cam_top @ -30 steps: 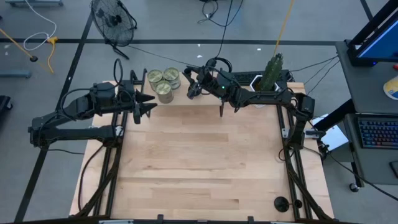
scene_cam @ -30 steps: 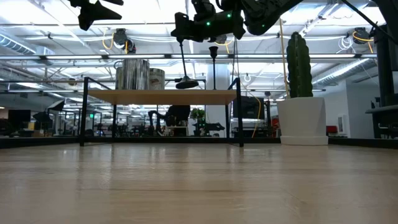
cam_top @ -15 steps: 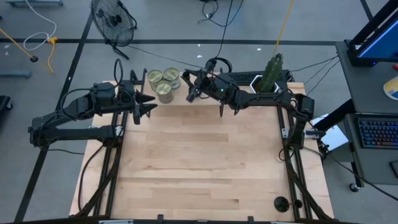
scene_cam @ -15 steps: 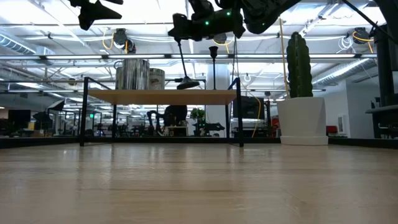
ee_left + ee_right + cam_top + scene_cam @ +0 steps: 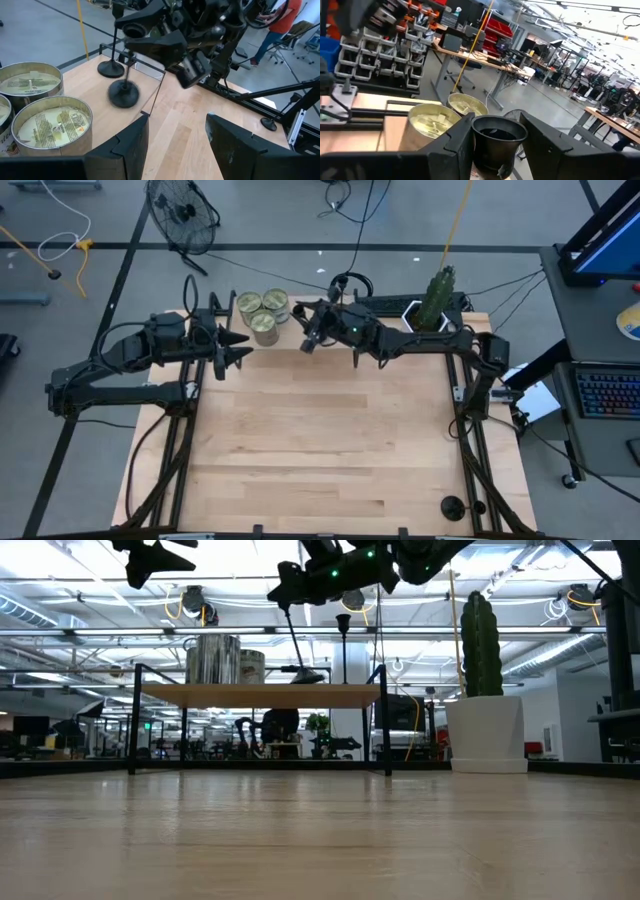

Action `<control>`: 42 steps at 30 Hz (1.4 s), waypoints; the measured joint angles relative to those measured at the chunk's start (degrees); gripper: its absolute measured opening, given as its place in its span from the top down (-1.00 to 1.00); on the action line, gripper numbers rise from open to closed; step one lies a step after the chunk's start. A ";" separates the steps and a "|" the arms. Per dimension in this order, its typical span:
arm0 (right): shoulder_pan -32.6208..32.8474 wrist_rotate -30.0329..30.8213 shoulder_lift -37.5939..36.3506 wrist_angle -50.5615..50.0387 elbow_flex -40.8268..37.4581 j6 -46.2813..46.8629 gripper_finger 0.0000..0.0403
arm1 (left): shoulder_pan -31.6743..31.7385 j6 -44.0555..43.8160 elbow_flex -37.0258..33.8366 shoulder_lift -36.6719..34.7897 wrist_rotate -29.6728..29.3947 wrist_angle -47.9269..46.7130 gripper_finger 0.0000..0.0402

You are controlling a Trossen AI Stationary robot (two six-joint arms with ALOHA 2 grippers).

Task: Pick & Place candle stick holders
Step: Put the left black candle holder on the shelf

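My right gripper [image 5: 310,340] is over the raised shelf [image 5: 260,695] at the table's far side, shut on a black candle stick holder [image 5: 297,635]. It shows in the left wrist view [image 5: 127,65] too. A second holder [image 5: 111,67] stands on its round base on the shelf beside it, and shows in the low view [image 5: 343,640]. A third [image 5: 452,506] stands by the table's near right corner. My left gripper [image 5: 243,346] is open and empty in the air, left of the shelf. My right gripper pinches the holder's small cup top [image 5: 499,134] between its two fingers. The fingers come from the table's right, slanting down. The thin stem [image 5: 295,635] hangs tilted below them, and the round base [image 5: 308,670] is slanted just above the shelf top.
Three round tins with printed tops stand on the shelf's left part, close to the held holder; they also show in the left wrist view [image 5: 50,125]. A potted cactus [image 5: 438,292] stands at the far right. The wide wooden tabletop [image 5: 320,440] lies nearer.
My right gripper has shifted a little toward the table's near edge with the holder, still shut on its cup. The holder's base has swung slightly and stays tilted above the shelf.
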 joint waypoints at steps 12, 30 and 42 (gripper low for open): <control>0.04 2.43 -1.24 1.17 -0.07 0.14 0.33 | 0.00 -0.21 0.00 0.07 -0.24 0.43 -0.02; -2.56 2.30 -0.25 13.46 -0.07 -1.81 0.33 | -0.02 -0.86 0.00 0.17 0.00 2.18 -0.02; -2.71 1.01 2.95 18.50 0.10 -7.07 0.33 | -0.04 -1.74 0.00 0.17 0.01 2.33 -0.02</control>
